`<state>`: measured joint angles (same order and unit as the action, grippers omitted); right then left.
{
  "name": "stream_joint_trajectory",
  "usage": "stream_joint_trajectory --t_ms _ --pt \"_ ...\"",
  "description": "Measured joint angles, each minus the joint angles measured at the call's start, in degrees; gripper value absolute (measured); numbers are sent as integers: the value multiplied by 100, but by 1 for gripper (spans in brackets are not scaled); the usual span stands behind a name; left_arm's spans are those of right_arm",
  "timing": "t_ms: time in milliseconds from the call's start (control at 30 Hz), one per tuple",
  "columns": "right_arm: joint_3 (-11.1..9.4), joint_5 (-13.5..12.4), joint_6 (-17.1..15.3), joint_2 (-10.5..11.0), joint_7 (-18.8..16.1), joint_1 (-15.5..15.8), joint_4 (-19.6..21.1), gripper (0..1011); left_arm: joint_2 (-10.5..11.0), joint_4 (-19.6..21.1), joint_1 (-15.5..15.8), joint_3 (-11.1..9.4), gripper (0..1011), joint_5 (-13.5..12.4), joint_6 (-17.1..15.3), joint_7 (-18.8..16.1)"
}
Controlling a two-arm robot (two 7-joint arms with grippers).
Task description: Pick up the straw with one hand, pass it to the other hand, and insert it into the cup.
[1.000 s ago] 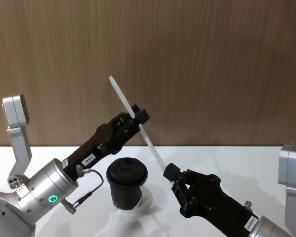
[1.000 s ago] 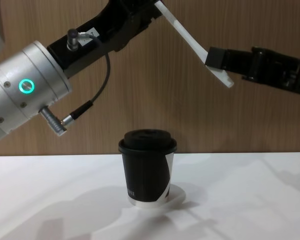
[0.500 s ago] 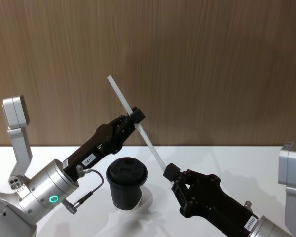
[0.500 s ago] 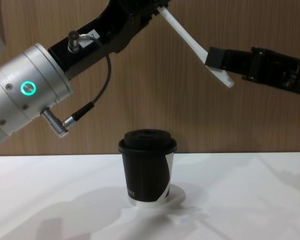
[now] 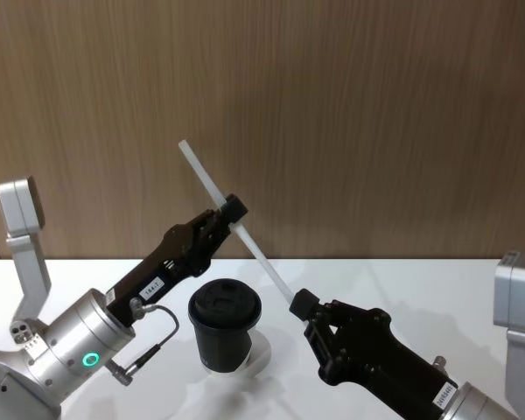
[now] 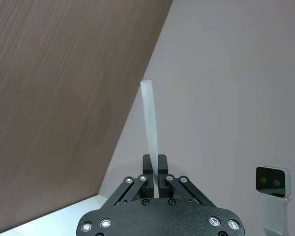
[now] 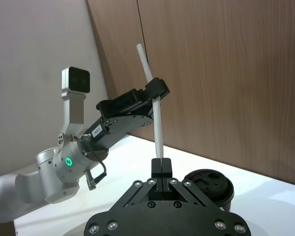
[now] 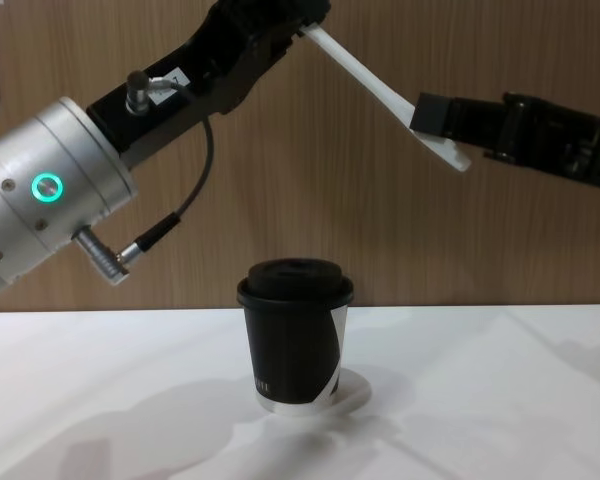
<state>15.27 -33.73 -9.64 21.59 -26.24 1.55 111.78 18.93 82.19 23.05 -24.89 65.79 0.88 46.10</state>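
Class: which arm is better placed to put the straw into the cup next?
Probably left: the left gripper clamps the straw partway up, above the cup; the right gripper pinches its lower tip.

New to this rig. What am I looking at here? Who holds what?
A two-armed robot. One picture looks down from its head, one across the white table from its chest, one from each wrist. A black paper coffee cup with a black domed lid stands on that table. Higher up, a long thin white plastic straw is tilted in the air: the left gripper, on the silver wrist, pinches its upper part; the all-black right gripper pinches its lower end.
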Motion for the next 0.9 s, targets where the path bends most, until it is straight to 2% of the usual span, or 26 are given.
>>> stream_joint_trajectory --t_ms 267,800,833,900 --pt "-1 0 0 1 0 2 0 24 50 62 -78 24 18 73 53 -77" --pt "0 0 0 0 0 0 0 477 148 195 -219 25 5 140 146 -256" --pt "0 0 0 0 0 0 0 540 163 221 -229 24 5 130 165 -286" --pt "0 0 0 0 0 0 0 599 180 251 -234 24 6 108 190 -321"
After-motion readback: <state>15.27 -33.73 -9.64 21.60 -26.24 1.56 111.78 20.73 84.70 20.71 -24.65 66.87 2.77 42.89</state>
